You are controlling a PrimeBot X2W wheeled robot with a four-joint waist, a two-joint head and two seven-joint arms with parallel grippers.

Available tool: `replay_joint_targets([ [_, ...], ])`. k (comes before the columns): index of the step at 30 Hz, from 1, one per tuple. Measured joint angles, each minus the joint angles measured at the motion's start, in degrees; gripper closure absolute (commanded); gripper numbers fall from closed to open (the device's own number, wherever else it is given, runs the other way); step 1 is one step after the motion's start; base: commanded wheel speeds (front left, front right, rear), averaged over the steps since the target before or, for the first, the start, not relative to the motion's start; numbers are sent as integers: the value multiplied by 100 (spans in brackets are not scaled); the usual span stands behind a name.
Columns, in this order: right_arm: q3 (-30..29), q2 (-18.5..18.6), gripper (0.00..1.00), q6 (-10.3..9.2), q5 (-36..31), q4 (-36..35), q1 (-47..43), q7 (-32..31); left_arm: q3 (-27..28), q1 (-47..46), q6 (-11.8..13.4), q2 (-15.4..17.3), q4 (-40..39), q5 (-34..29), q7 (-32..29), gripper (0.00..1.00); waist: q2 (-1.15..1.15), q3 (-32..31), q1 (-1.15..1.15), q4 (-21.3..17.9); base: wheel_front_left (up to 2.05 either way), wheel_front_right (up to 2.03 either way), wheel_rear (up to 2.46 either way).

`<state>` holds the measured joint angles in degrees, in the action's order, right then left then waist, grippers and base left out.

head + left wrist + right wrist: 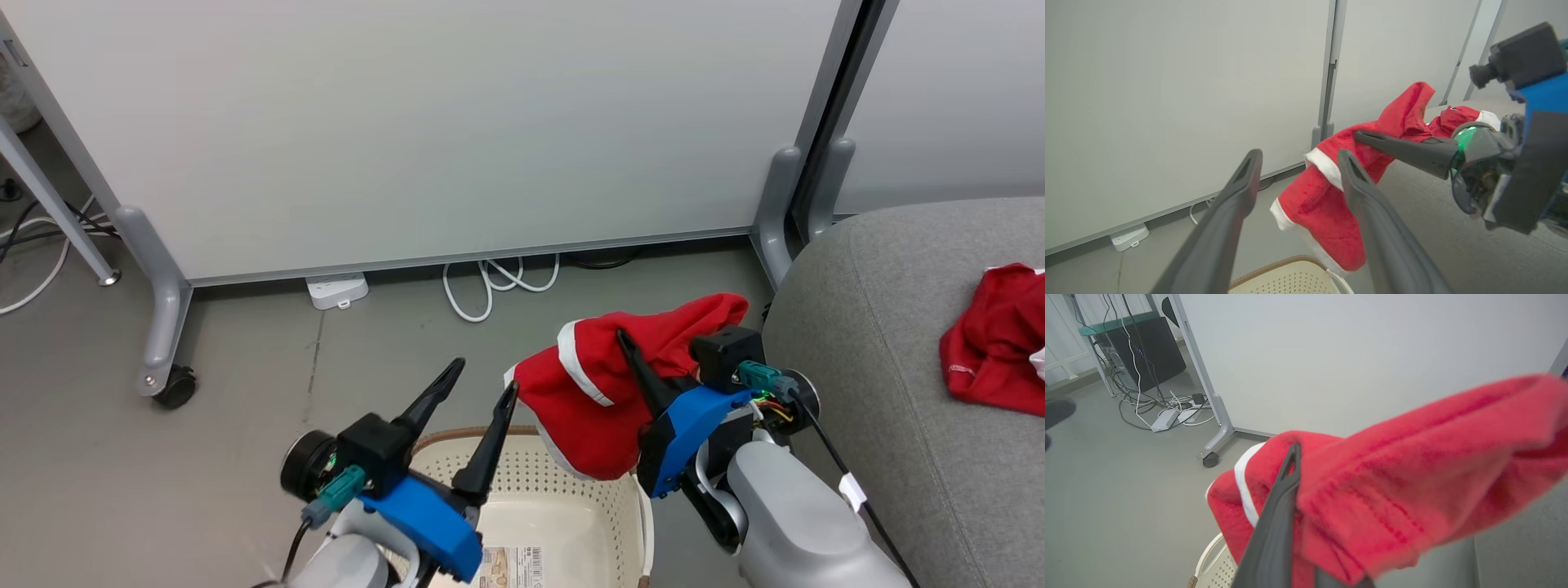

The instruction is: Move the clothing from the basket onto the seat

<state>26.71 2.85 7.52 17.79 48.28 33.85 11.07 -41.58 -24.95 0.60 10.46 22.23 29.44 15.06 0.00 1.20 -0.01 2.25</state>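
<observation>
Taking the basket [571, 482] on the floor [245, 457] as the dial's centre in the head view, with 12 o'clock pointing away from the robot: the left gripper [485, 376] hangs over the basket's far left rim, toward 11 o'clock, apart from the clothing. One garment [588, 392] hangs at 1 o'clock over the far right corner, pinched in the right gripper [624, 339]. The seat [882, 343] stands at 2 to 3 o'clock, with a second garment [992, 343] lying on it. A panel [457, 122] stands behind, from 10 to 1 o'clock. At its foot are a power strip [336, 290] at 11 and a cable [490, 286] at 12.
</observation>
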Motion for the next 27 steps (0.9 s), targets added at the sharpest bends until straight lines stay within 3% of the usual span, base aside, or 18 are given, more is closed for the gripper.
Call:
replay_joint_targets([
  [5, -132, 0, 100, -1, -85, 0, -17, 3, 624, 611, 16, 11, -191, -519, 0, 0, 0, 47, 0, 53, 0, 0, 0],
  [12, -227, 0, 100, -1, -116, -27, -66, -2, 1132, 1076, -245, -124, -208, -953, 0, 0, 0, 13, 0, 104, 0, 0, 0],
  [27, -274, 0, 100, -1, -105, -92, -186, -31, 1634, 1188, -631, -472, -79, -1460, 0, 0, 0, -26, 1, 14, 0, 0, 0],
])
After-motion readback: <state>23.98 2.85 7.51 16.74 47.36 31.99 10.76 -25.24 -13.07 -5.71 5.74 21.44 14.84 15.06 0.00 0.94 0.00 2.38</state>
